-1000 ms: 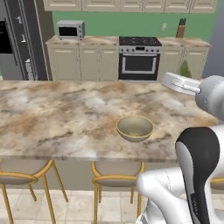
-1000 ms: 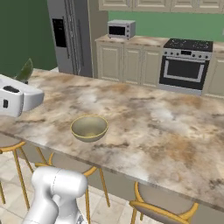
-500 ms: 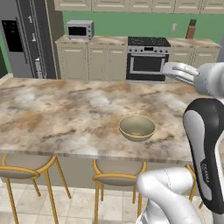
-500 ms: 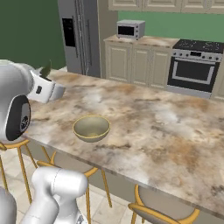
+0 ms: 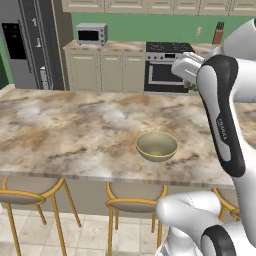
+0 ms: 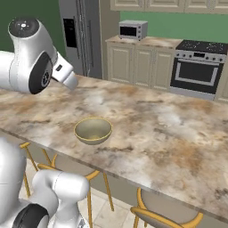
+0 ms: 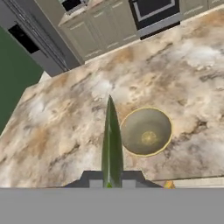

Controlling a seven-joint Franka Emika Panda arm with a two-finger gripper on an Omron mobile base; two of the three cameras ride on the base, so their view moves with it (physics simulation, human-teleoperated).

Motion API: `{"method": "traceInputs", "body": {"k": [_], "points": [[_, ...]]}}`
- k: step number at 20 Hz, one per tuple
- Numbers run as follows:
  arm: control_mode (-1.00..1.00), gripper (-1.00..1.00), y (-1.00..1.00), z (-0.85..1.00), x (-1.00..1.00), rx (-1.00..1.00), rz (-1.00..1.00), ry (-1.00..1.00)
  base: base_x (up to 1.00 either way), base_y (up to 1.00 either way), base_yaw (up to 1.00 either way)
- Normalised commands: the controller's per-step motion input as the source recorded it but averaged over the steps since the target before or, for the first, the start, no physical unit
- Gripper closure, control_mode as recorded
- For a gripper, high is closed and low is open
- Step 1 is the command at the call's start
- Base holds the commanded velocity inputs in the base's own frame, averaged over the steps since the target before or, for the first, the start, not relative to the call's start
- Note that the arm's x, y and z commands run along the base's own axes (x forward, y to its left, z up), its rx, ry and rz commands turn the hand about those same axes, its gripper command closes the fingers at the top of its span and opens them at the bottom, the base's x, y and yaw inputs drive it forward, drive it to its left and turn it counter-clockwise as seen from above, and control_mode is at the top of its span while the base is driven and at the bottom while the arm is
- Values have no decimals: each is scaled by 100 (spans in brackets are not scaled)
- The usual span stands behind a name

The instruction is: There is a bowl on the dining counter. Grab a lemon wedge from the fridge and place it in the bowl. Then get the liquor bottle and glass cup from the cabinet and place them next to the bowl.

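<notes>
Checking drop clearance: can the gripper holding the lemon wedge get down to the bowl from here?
Probably yes. The gripper, shut on the lemon wedge, sits above the dining counter beside the bowl, and nothing stands between them.

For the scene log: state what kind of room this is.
A home kitchen: a steel oven set among cream cabinets, a microwave on the worktop, a grey fridge, and a marbled dining counter with stools.

Broad marbled beige-brown counter (image 5: 75,130), carrying one olive-tan bowl (image 5: 156,146) near its front edge, toward 5 o'clock.
</notes>
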Motion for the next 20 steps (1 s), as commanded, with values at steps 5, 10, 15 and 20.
{"method": "traceInputs", "body": {"k": [5, 10, 15, 20], "points": [[-100, 100, 0, -63, 20, 0, 0, 32, 0, 0, 0], [-100, 100, 0, -72, 3, 0, 0, 22, 0, 0, 0], [-100, 100, 0, -57, 19, -1, 0, 13, 0, 0, 0], [-100, 100, 0, -55, 17, 0, 0, 15, 0, 0, 0]]}}
